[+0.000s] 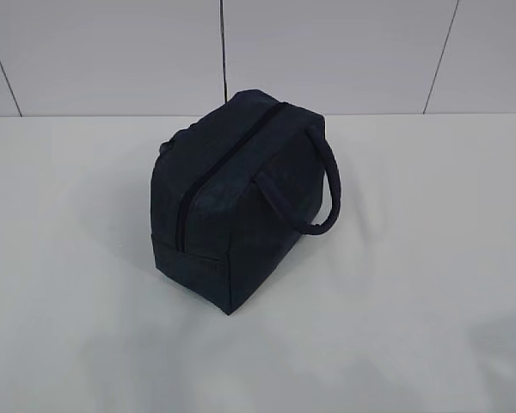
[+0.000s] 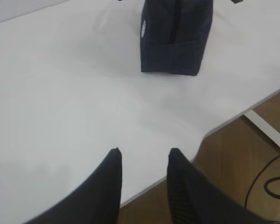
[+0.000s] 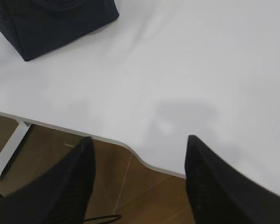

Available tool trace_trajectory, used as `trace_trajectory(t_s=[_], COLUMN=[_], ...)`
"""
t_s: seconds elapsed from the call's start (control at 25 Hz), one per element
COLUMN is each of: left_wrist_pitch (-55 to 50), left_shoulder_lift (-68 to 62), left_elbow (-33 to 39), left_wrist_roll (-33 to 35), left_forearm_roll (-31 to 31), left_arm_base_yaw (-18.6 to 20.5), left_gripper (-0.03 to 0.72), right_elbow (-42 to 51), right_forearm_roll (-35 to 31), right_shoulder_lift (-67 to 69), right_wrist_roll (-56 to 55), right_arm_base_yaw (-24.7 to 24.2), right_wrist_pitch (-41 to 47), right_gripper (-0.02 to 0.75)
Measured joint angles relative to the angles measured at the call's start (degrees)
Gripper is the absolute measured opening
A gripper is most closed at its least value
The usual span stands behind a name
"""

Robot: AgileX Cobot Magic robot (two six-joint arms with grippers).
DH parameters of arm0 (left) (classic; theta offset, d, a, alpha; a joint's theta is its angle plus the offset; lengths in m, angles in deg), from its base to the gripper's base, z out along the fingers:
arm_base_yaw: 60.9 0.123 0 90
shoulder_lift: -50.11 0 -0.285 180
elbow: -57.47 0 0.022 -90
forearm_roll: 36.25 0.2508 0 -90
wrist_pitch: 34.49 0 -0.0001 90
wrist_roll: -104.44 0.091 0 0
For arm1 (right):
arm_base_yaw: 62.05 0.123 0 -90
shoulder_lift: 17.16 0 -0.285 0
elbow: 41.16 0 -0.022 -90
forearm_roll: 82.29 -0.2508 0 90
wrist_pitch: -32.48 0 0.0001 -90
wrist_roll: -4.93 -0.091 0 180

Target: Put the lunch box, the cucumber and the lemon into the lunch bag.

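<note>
The dark navy lunch bag (image 1: pixel 236 202) stands on the white table (image 1: pixel 86 310), its top zipper shut and one loop handle hanging at its right side. It also shows in the left wrist view (image 2: pixel 176 35), with its small white logo, and as a corner in the right wrist view (image 3: pixel 51 23). My left gripper (image 2: pixel 143 151) is open and empty above the table's front edge, well short of the bag. My right gripper (image 3: pixel 139 138) is open and empty above the front edge too. Neither gripper shows in the exterior view. The lunch box, cucumber and lemon are out of view.
The table's front edge has a curved notch (image 3: pixel 140 158). Below it are brown floor, a white table leg (image 3: pixel 9 149) and a black cable (image 2: pixel 275 184). A white tiled wall (image 1: pixel 327 52) stands behind the table.
</note>
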Motion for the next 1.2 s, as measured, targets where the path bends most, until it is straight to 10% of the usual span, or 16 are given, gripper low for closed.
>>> trace_trajectory(t_s=[0.4,1.2], left_wrist_pitch=[0.1,0.1], left_shoulder_lift=[0.0,0.0], left_elbow=[0.0,0.0], left_wrist_roll=[-0.1,-0.1], left_forearm_roll=[0.2,0.2], left_arm_base_yaw=[21.0,21.8], left_gripper=[0.237,0.237], right_elbow=[0.0,0.0], right_forearm_roll=[0.1,0.1], right_shoulder_lift=[0.0,0.0], right_wrist_roll=[0.0,0.0], right_arm_base_yaw=[-5.3,-5.5], right_wrist_pitch=[-0.2,-0.3], right_gripper=[0.454,0.454])
